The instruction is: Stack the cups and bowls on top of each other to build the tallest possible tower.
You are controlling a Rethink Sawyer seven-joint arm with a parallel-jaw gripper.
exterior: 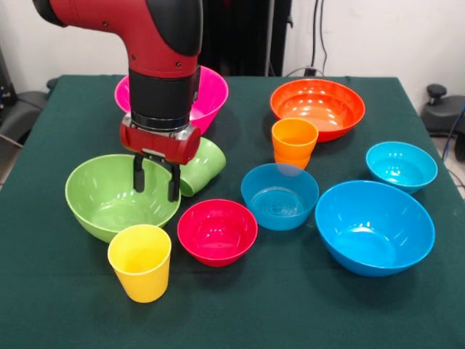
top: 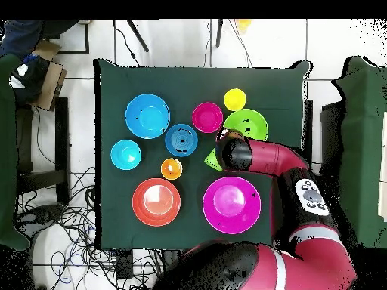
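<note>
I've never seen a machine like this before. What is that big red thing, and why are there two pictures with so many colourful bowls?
The red and black thing is a robot arm. At its end is a gripper, like a hand with two black fingers. They are open and hold nothing right now.

One picture is taken from across the table, facing the robot. The other looks straight down from above, so things seem turned around.

On the green table are big bowls: a pink bowl, an orange bowl, a light green bowl and a big blue bowl. Smaller ones are a red bowl and two small blue bowls.

There are cups too: a yellow cup, an orange cup, both standing, and a green cup lying on its side beside the gripper.

Nothing is stacked yet.
</note>
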